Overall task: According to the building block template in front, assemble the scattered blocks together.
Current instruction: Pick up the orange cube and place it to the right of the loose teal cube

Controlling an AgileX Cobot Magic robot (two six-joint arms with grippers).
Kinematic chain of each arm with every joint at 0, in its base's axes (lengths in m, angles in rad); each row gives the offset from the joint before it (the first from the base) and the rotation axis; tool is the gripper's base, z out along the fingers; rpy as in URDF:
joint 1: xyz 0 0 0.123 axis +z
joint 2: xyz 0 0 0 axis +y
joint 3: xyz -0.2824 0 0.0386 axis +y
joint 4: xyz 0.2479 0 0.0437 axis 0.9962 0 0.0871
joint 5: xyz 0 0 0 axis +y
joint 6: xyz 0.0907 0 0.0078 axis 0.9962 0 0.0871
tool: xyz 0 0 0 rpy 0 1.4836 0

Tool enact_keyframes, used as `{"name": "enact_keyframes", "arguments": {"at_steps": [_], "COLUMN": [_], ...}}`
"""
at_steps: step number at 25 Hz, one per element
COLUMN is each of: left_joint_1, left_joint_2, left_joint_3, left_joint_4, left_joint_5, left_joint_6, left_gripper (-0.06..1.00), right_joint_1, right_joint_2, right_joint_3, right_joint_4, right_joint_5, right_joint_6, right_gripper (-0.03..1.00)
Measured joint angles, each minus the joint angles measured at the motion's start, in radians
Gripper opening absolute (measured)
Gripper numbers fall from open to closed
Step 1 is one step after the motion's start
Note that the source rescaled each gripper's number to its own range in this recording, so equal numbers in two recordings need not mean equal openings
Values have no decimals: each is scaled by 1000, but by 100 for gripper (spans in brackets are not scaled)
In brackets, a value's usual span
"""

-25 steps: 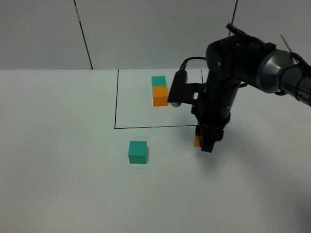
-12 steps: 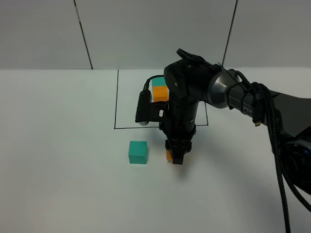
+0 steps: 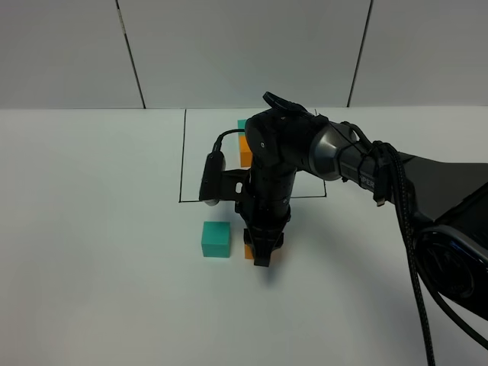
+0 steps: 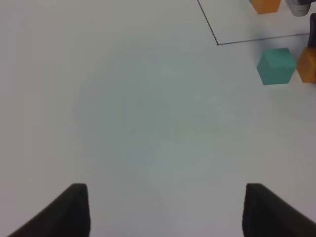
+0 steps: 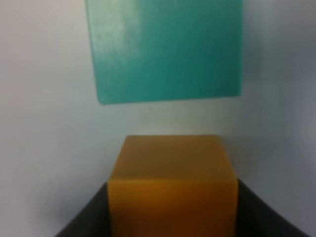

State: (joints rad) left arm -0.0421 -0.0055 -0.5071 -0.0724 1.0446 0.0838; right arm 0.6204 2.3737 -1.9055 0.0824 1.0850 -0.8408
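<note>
The scattered blocks sit mid-table, just on the near-edge side of the drawn black frame. The orange cube (image 5: 170,182) is clamped between the fingers of the right gripper (image 3: 261,252). The teal cube (image 3: 216,239) lies loose beside it, toward the left edge of the tabletop (image 3: 91,229).

In the right wrist view the teal cube sits straight ahead of the held one. A narrow strip of bare white surface parts them, and their facing sides look nearly parallel, the teal one turned slightly. I cannot tell whether the orange cube rests on the table or rides just above it.

The move left is probably a short push leftward to close that gap. The building block template (image 3: 244,149) near the far edge is mostly hidden by the arm.

The left gripper (image 4: 170,212) is spread wide and empty, well apart, over clear table.
</note>
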Motion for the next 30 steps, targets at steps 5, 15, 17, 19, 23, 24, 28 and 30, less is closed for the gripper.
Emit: {"name": "enact_keyframes", "arguments": {"at_steps": [5, 15, 17, 19, 23, 24, 28, 30], "left_joint_1": [0, 0, 0, 0, 0, 0, 0, 0], "left_joint_2": [0, 0, 0, 0, 0, 0, 0, 0], "left_joint_3": [0, 0, 0, 0, 0, 0, 0, 0], "left_joint_4": [0, 0, 0, 0, 0, 0, 0, 0], "left_joint_5": [0, 0, 0, 0, 0, 0, 0, 0], "left_joint_6": [0, 1, 1, 1, 1, 1, 1, 1], "left_gripper": [46, 46, 46, 46, 46, 46, 46, 46], "right_joint_1": [2, 15, 15, 15, 15, 16, 25, 28], "right_joint_2": [1, 4, 4, 4, 4, 4, 6, 7], "right_joint_3": [1, 0, 0, 0, 0, 0, -1, -1], "right_joint_4": [14, 26, 26, 26, 27, 27, 24, 22], "right_joint_5": [-18, -57, -57, -57, -57, -58, -70, -75], "right_joint_6": [0, 0, 0, -1, -6, -7, -15, -22], "right_gripper": [0, 0, 0, 0, 0, 0, 0, 0]}}
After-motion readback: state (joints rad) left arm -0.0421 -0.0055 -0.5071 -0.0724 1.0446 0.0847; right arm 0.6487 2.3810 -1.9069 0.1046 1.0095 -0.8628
